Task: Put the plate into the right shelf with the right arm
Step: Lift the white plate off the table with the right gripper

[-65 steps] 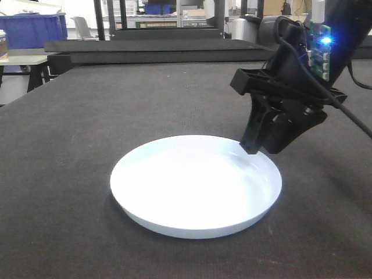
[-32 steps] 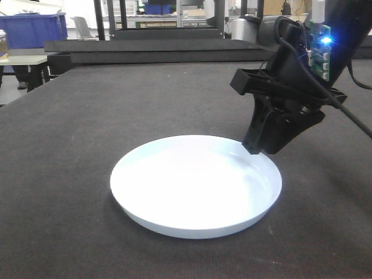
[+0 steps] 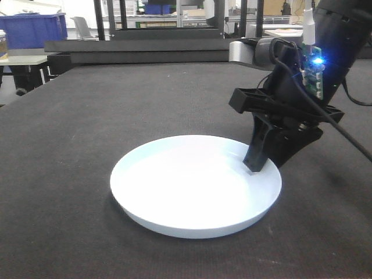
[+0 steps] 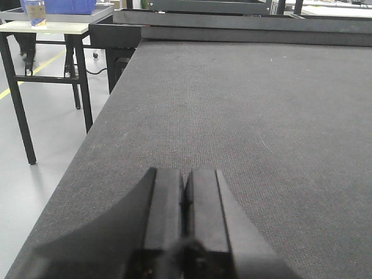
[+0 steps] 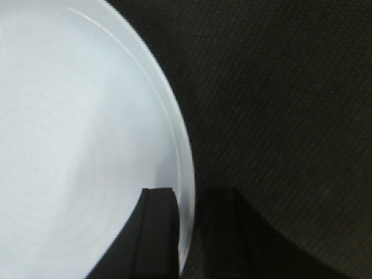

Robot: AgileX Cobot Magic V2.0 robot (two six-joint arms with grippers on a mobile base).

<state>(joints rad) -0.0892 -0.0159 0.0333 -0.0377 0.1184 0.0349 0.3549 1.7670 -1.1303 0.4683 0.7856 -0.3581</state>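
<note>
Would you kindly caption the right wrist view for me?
Right gripper straddling the plate rim: one finger inside, one outside.

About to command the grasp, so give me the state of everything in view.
Plate: flat on the table, empty, not lifted.
Right end effector: open, astride the plate's rim, one finger inside, one outside.
Left end effector: shut, empty, over the table.

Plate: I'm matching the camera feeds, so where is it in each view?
Front view: plate low centre on the black mat.
Left wrist: not in it; only mat and the shut left pincer.
Right wrist: fills the left side, rim between the right pincer's fingers.
Shared landmark: the black mat.
</note>
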